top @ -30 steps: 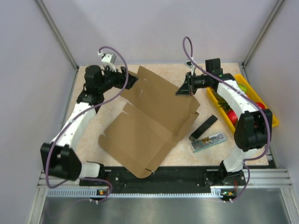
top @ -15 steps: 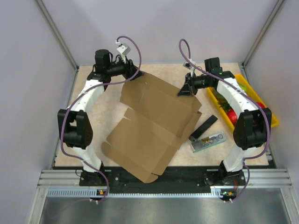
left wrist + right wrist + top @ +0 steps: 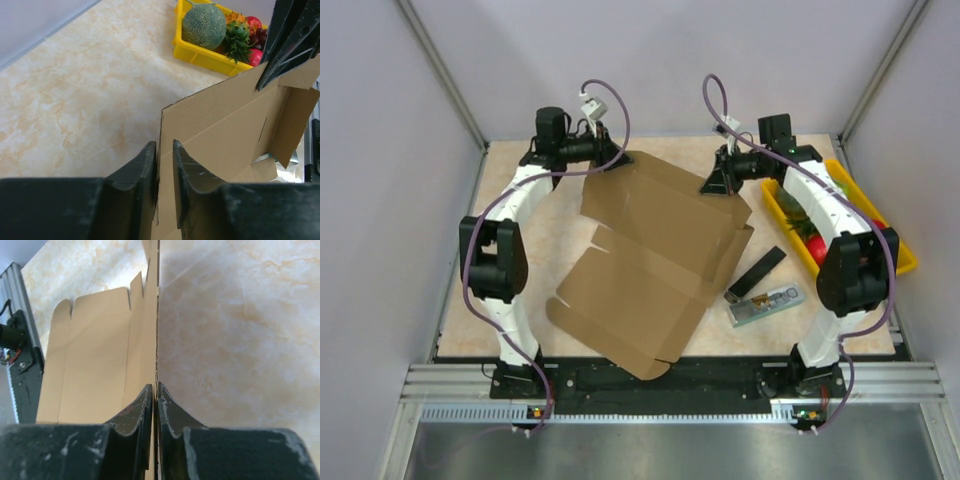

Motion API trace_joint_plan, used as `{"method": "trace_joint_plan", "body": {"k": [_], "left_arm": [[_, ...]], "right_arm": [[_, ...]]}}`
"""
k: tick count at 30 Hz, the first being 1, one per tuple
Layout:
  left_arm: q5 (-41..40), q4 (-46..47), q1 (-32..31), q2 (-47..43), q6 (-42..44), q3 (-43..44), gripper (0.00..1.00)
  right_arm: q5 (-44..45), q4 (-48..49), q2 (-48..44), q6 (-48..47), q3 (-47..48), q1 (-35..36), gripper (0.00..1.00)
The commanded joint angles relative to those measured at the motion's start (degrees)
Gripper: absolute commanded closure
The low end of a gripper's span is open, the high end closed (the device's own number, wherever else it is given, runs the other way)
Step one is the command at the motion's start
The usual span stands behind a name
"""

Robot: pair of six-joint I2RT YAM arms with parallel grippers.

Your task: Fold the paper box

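Observation:
The paper box (image 3: pixel 650 260) is a brown die-cut cardboard sheet lying mostly flat mid-table, with its far panel raised. My left gripper (image 3: pixel 610 160) is at the sheet's far left corner. In the left wrist view the cardboard (image 3: pixel 225 125) edge stands between its fingers (image 3: pixel 164 145); it touches the left finger, and a narrow gap shows at the right one. My right gripper (image 3: pixel 715 185) is at the far right corner. In the right wrist view its jaws (image 3: pixel 157 387) are pinched tight on the thin edge of the cardboard (image 3: pixel 95 350).
A yellow fruit tray (image 3: pixel 900 255) runs along the right edge and also shows in the left wrist view (image 3: pixel 200 52). A black bar (image 3: pixel 760 272) and a silvery packet (image 3: pixel 767 303) lie right of the sheet. Enclosure walls stand close at the back and sides.
My left arm swung in from the left to the sheet's far left corner and its jaws narrowed around the edge. The sheet shifted slightly. The right arm barely moved.

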Motion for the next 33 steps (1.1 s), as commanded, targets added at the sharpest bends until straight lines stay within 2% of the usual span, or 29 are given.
{"method": "trace_joint_plan", "body": {"k": [1,3,4,8,10,11,14,17,18,20,21,23,24,28,31,32,33], "left_arm": [[-1.3,7.5,-1.1,-1.2,0.4,0.7,0.81],[-3.3,8.2,-2.2,-1.8,2.6,-0.3,0.87],[-3.2,9.6,-3.0,-2.0,5.3,-0.7,0.89],[-2.0,10.9,-3.2,-0.7,6.1,-0.3,0.9],[-1.8,9.7,-3.3,-0.3,7.5,0.5,0.92],[-1.9,9.8,-3.4,-0.2,7.8,0.5,0.97],[-2.6,11.0,-3.5,-0.3,7.9,0.5,1.0],[-5.2,12.6,-3.5,0.4,5.1,1.3,0.98],[-5.9,13.1,-3.5,0.7,1.5,2.0,0.92],[-7.3,13.5,-3.5,1.2,-3.1,2.7,0.84],[-7.5,14.0,-3.4,1.6,-7.8,2.9,0.77],[-6.3,16.6,-3.3,1.9,-13.1,1.7,0.73],[-5.1,21.9,-3.2,2.2,-18.7,-0.6,0.71],[-1.2,37.7,-3.2,3.7,-31.3,-6.3,0.57],[-0.6,43.5,-3.2,5.3,-36.5,-7.7,0.58],[-0.6,44.5,-3.1,5.7,-37.6,-7.9,0.63],[-0.9,45.0,-2.6,5.8,-39.5,-8.4,0.65]], "right_arm": [[3.7,9.5,-1.4,3.3,-0.1,0.5,0.81],[8.9,12.4,-2.1,3.7,-2.3,1.9,0.7],[10.4,13.7,-1.5,3.6,-2.1,3.4,0.68],[17.3,12.3,2.2,4.3,2.2,5.5,0.66],[16.8,11.8,3.0,4.0,4.5,5.6,0.66],[16.6,10.9,3.9,3.8,5.3,5.6,0.66],[15.3,9.0,6.0,3.0,8.9,6.2,0.71],[16.9,7.4,7.1,3.7,11.6,7.6,0.93],[19.2,7.6,7.1,4.1,12.4,8.1,1.0],[22.3,8.0,6.8,4.6,12.6,9.7,1.0],[27.6,9.4,5.9,4.5,11.8,11.5,1.0],[30.9,11.2,5.3,4.5,10.7,12.1,1.0],[30.9,12.0,4.9,5.0,10.0,12.2,1.0],[28.6,13.3,4.6,5.9,9.7,12.1,1.0],[27.1,13.6,4.4,6.6,9.4,12.2,1.0],[26.9,13.5,4.3,6.7,9.3,12.1,1.0],[27.2,13.7,4.2,6.7,9.0,12.2,1.0]]}}
